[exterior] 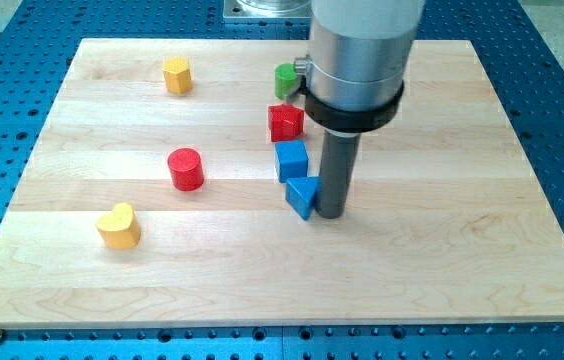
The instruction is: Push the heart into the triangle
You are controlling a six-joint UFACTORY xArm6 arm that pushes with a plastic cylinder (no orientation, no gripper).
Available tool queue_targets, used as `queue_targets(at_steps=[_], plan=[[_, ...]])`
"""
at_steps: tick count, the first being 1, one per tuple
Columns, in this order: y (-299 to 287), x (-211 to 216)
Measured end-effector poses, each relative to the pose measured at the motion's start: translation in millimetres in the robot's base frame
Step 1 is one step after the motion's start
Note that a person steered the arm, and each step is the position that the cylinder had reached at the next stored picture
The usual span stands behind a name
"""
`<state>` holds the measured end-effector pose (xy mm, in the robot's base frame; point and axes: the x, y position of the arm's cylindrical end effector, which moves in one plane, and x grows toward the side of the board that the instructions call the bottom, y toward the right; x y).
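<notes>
A yellow heart block [119,226] lies at the view's lower left of the wooden board. A blue triangle block [301,196] lies near the board's middle. My tip [330,213] stands right beside the blue triangle, touching or nearly touching its right side. The heart is far to the left of both the triangle and my tip.
A blue cube [291,159] sits just above the triangle, with a red block [285,122] above that and a green block [286,80] partly hidden behind the arm. A red cylinder [186,169] lies left of centre. A yellow hexagon block [176,75] is at upper left.
</notes>
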<state>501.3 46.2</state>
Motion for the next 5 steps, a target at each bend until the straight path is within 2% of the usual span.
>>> queue_targets(at_steps=[1,3,4,5], plan=[[-16.0,0.0],[-19.9,40.2],[-66.4,65.7],[-223.8,82.7]])
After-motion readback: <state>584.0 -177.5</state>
